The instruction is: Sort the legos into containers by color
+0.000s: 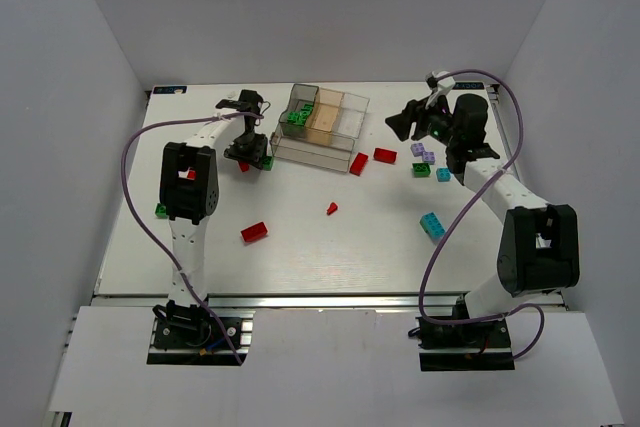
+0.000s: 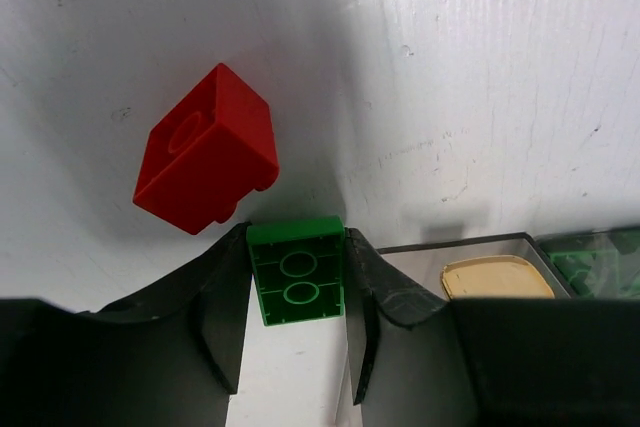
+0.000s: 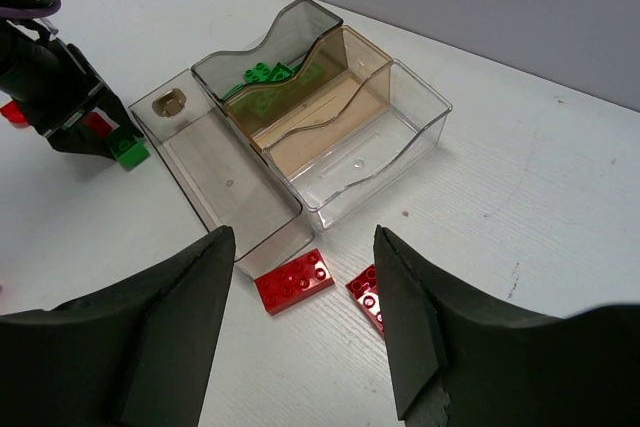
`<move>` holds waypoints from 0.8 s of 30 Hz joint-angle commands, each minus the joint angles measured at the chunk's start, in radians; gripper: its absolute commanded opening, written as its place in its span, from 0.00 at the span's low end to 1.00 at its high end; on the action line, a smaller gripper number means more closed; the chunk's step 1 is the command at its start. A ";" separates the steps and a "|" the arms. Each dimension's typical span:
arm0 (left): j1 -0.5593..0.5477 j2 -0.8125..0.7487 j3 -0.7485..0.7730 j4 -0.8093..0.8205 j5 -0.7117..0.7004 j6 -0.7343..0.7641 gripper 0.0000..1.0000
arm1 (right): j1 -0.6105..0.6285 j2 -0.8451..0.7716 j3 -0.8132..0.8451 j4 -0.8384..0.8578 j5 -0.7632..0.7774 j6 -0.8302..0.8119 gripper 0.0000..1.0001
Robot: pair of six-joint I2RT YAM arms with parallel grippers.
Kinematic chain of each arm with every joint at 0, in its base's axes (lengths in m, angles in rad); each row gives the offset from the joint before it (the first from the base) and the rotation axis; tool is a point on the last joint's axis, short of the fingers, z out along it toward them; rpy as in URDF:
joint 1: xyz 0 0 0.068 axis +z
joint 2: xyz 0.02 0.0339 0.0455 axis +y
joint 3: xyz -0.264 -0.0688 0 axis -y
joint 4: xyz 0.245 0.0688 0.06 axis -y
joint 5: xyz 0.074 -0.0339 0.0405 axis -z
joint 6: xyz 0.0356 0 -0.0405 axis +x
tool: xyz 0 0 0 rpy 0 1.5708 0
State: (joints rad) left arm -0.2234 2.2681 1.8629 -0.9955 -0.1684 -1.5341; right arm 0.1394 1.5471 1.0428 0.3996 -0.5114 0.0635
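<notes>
from above, the left gripper (image 1: 255, 157) sits low at the tray (image 1: 310, 156)'s left corner, likely for a short hop to its greens. left wrist: jaws clamped on a green brick (image 2: 297, 285), glossy, two rings showing, a red brick (image 2: 207, 150) near it. right wrist: the right gripper (image 3: 305, 239) is spread and empty, facing the tray.

1. Left arm (image 1: 188, 187) is showing white links and chunky black joint housings.
2. Right arm (image 1: 538, 247) is wearing the same white-and-black scheme.
3. Purple cables (image 1: 124, 157) are looping alongside both; matte black fingers (image 3: 150, 337) are finishing each wrist.
</notes>
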 commanded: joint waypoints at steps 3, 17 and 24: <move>0.006 -0.099 -0.027 0.006 -0.054 0.025 0.22 | -0.012 -0.045 -0.003 0.030 -0.038 -0.014 0.63; -0.014 -0.348 -0.077 0.337 -0.142 0.515 0.00 | -0.020 -0.041 -0.010 -0.018 -0.035 -0.059 0.64; -0.014 -0.240 -0.006 0.641 0.134 0.758 0.01 | -0.024 -0.036 -0.009 -0.038 -0.026 -0.102 0.65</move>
State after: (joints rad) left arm -0.2306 1.9774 1.8019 -0.5144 -0.1722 -0.9379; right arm 0.1211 1.5372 1.0321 0.3565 -0.5331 -0.0078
